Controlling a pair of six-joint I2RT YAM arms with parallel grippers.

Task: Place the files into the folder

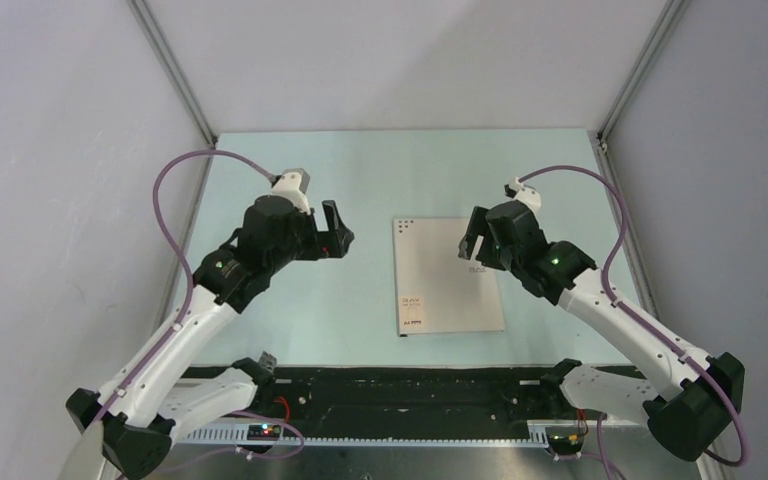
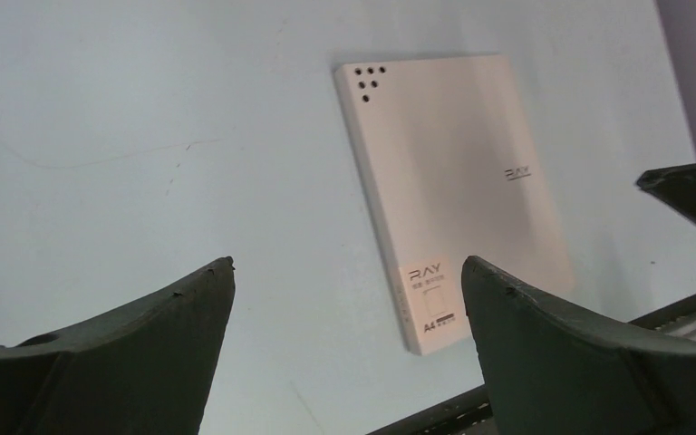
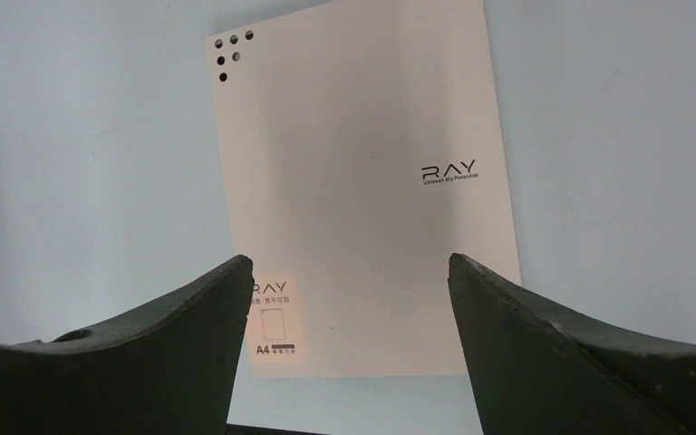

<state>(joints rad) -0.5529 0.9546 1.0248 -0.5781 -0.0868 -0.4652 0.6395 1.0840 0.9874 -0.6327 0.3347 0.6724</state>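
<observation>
Left fingers (image 2: 145, 344) spread, empty | right fingers (image 3: 145, 353) spread, empty | folder (image 1: 448, 275) flat, long axis near-far (dotted corner far-left)

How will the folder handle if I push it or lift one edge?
The folder lies flat and thin on the smooth table, so a push will probably slide it, not tip it. Its straight edges suggest a stiffish cover; lifted by one edge, it may swing open.

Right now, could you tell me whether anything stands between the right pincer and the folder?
Nothing visible does. The folder lies closed and flat, its cover bare, and the open right pincer hangs over its right part.
</observation>
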